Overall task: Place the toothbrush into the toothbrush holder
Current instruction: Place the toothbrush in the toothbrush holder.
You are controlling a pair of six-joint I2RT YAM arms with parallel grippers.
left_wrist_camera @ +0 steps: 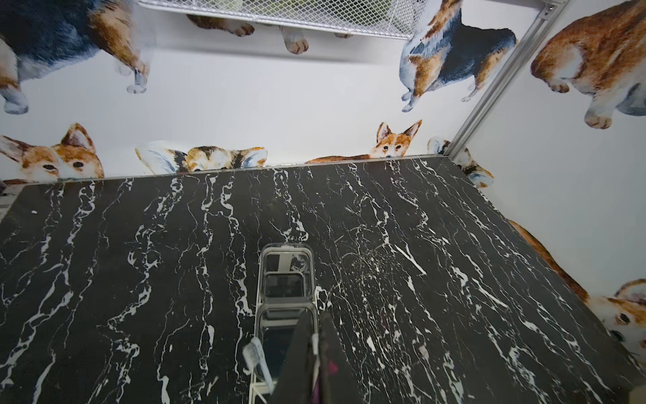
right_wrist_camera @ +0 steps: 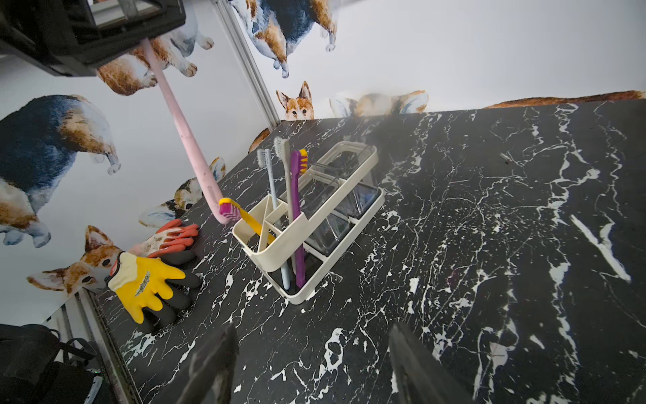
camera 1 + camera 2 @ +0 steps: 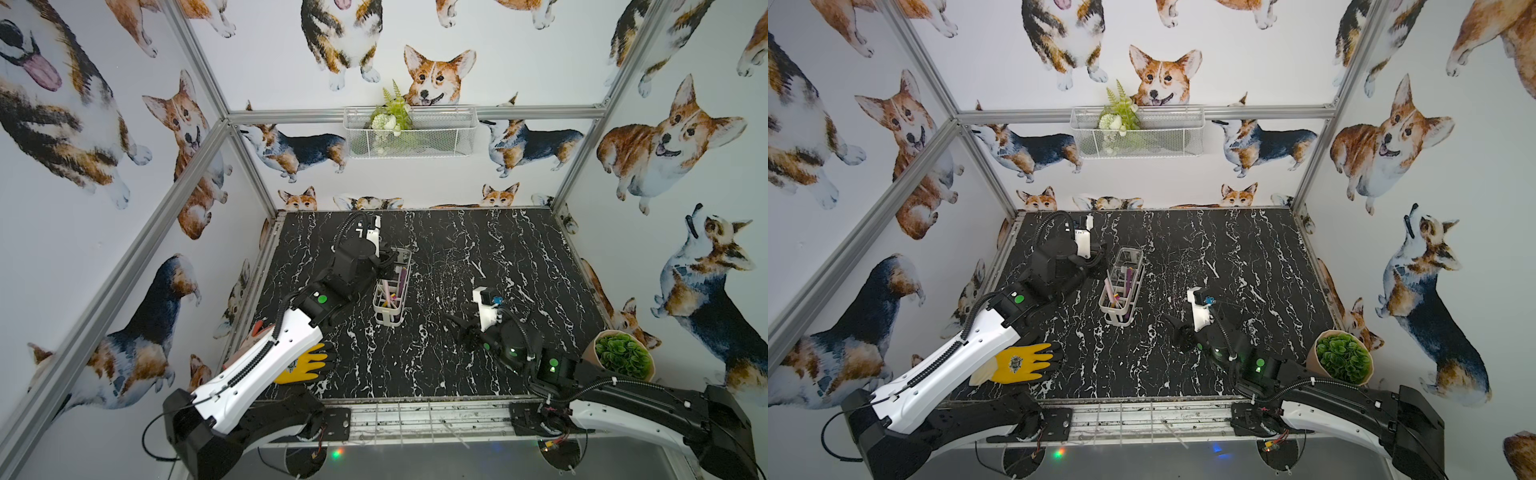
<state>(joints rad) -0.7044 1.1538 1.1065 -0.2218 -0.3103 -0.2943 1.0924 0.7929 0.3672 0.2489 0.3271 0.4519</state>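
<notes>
The job is in its last stretch but, by my reading, not finished. The left gripper [image 1: 316,316] has its fingers pinched shut on the upper end of the pink toothbrush [image 2: 177,115]. The brush hangs slanted, handle end down, over the near end of the toothbrush holder [image 2: 276,253]. The holder stands upright on the bench [image 2: 489,245], left of centre, its long side running near to far. In the right wrist view the pink handle's lower tip sits right at the rim of the nearest compartment, partly hidden behind the bristles of a yellow toothbrush [image 2: 250,220]. Whether that tip has passed below the rim or is just outside it, I cannot tell. The near compartments already hold the yellow brush, a purple toothbrush [image 2: 296,217], a grey toothbrush [image 2: 286,175] and a pale blue toothbrush [image 2: 270,182]. The clear far compartments look empty. The right gripper [image 2: 313,327] is low over the bench, well to the right of the holder, its fingers spread wide with nothing between them; it seems to have no part in this step. What looks left to do is to lower the pink brush fully into a compartment, let go, and lift clear without snagging the neighbouring heads. A yellow glove [image 2: 146,283] and an orange glove [image 2: 173,238] lie at the near left of the bench, apart from the work.
</notes>
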